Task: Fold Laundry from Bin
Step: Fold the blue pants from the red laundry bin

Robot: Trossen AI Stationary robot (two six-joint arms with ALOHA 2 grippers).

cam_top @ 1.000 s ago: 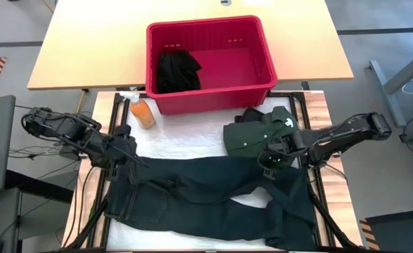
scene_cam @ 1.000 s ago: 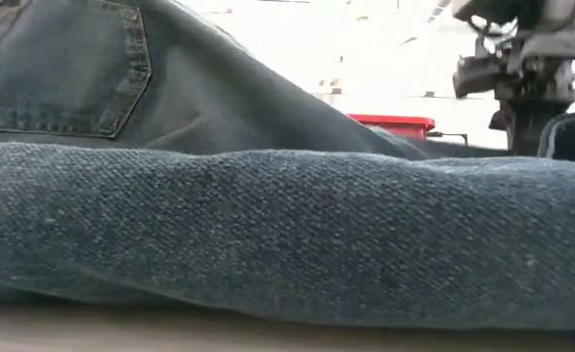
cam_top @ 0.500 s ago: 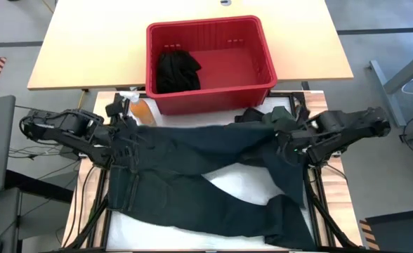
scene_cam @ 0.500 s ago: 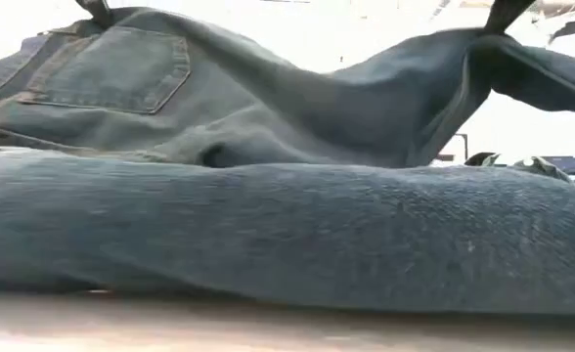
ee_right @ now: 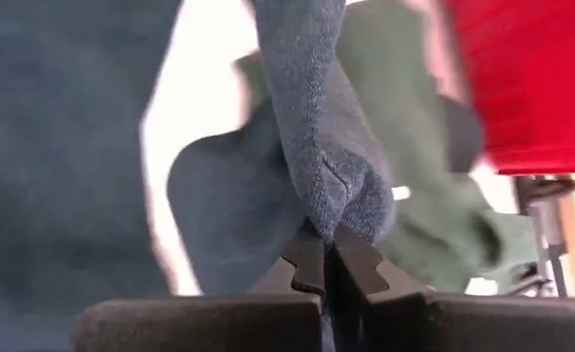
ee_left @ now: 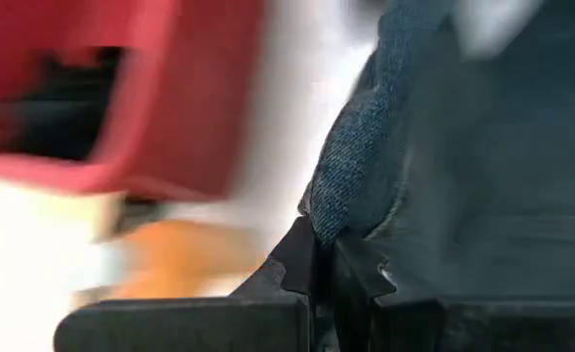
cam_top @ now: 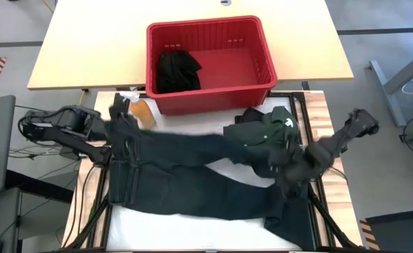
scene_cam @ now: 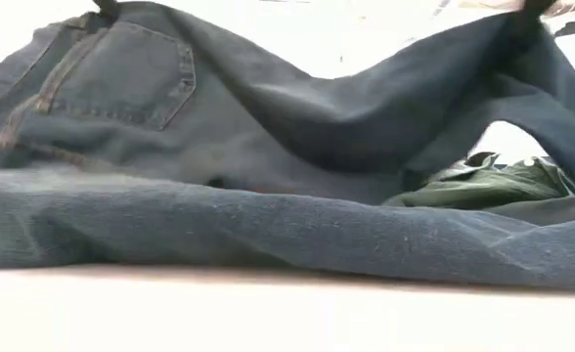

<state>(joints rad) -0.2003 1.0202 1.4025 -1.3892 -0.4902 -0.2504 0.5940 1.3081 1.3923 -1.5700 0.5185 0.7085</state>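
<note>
Both arms of a laundry-folding robot hold a pair of dark denim jeans above the white work mat, the left gripper pinched shut on the waistband near the orange spray bottle and the right gripper clamped on a fold of leg fabric. The heavy, coarse twill sags between them, so laying it flat probably calls for even tension and a level descent. A green shirt lies crumpled beside the ribbed red bin, which holds one black garment.
</note>
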